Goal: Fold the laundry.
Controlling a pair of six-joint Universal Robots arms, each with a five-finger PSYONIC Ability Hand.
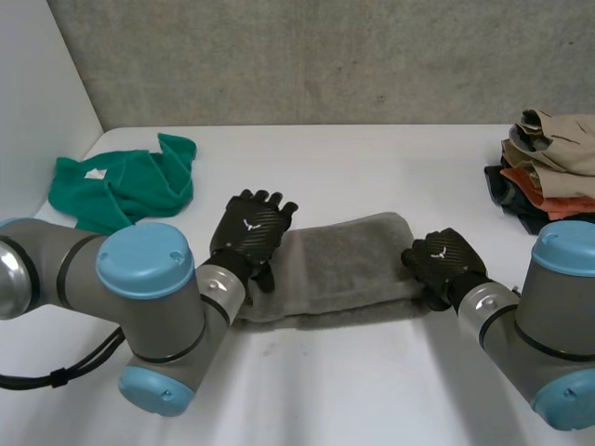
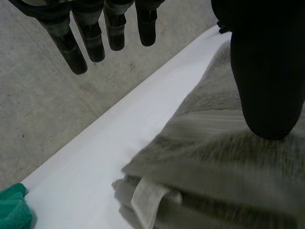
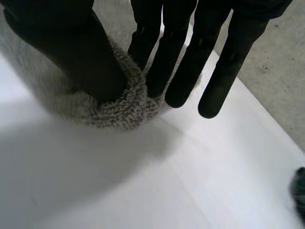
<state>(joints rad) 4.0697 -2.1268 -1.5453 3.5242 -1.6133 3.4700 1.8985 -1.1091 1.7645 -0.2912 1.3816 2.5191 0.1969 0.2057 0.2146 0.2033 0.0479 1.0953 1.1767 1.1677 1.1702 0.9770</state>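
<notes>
Both hands sit at the ends of a folded grey towel (image 1: 344, 260) on the white table (image 1: 372, 158).

The towel lies in a long strip across the middle of the table, between the two arms. The left hand (image 1: 251, 232) is over its left end with fingers (image 2: 90, 43) straight and spread in the air, gripping nothing, its thumb low above the cloth. The right hand (image 1: 444, 260) is at the towel's right end, where its thumb (image 3: 81, 52) presses the fluffy edge against straight fingers (image 3: 176, 71), pinching it. A crumpled green cloth (image 1: 121, 186) lies at the far left, and a pile of clothes (image 1: 548, 167) at the far right.
</notes>
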